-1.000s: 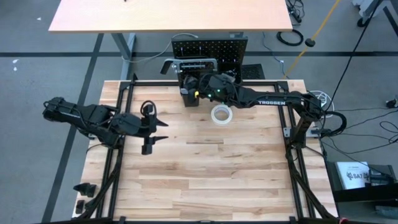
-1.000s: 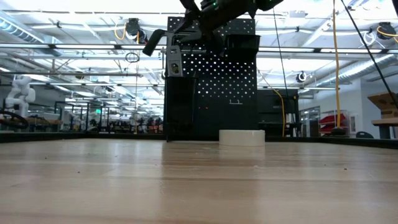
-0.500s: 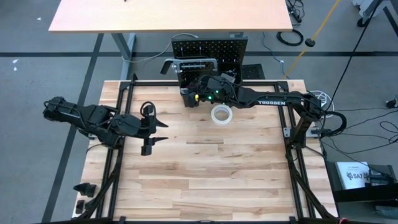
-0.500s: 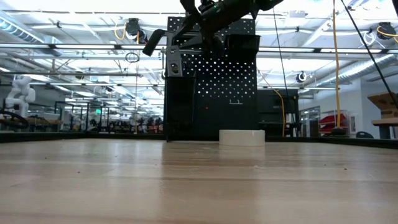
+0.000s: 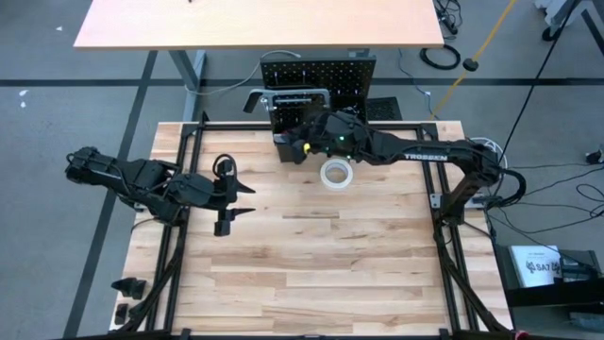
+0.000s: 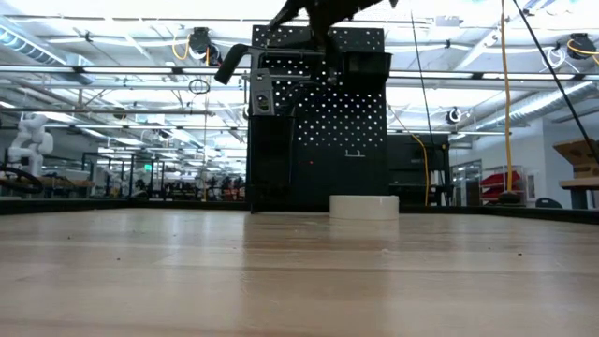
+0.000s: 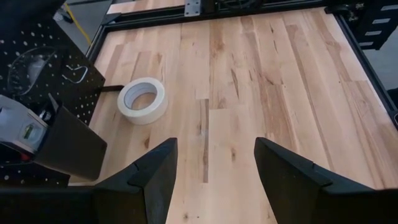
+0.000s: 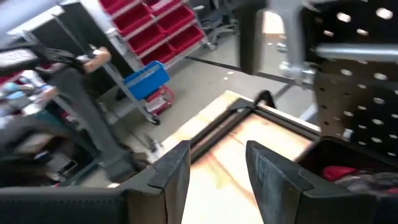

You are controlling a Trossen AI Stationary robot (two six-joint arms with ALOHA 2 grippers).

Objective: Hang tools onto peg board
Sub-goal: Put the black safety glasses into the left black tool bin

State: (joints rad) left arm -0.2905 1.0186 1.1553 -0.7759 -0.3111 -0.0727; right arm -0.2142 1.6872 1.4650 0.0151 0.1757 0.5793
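Note:
The black peg board [image 5: 318, 74] stands upright at the table's far edge. A grey hacksaw hangs across its upper left, and a bin [image 8: 348, 168] on it holds a red-handled tool. A silver level [image 7: 20, 129] sits beside another bin [image 7: 69, 148]. The white tape roll [image 5: 336, 174] lies flat on the table in front of the board. My right gripper [image 8: 217, 165] is open and holds nothing, high up in front of the board's top [image 6: 318, 13]. My left gripper [image 7: 214, 177] hovers open and holds nothing over the table's left part [image 5: 242, 200].
The black frame rails [image 5: 444, 217] run along the table's sides. Bare wood [image 5: 321, 264] stretches from the tape roll to the near edge. Red storage bins and a blue crate [image 8: 146, 78] stand in the room beyond the table.
My right gripper has risen in front of the peg board's top, partly leaving the low view, and has drawn back slightly toward the table's right edge. The hacksaw stays on the board.

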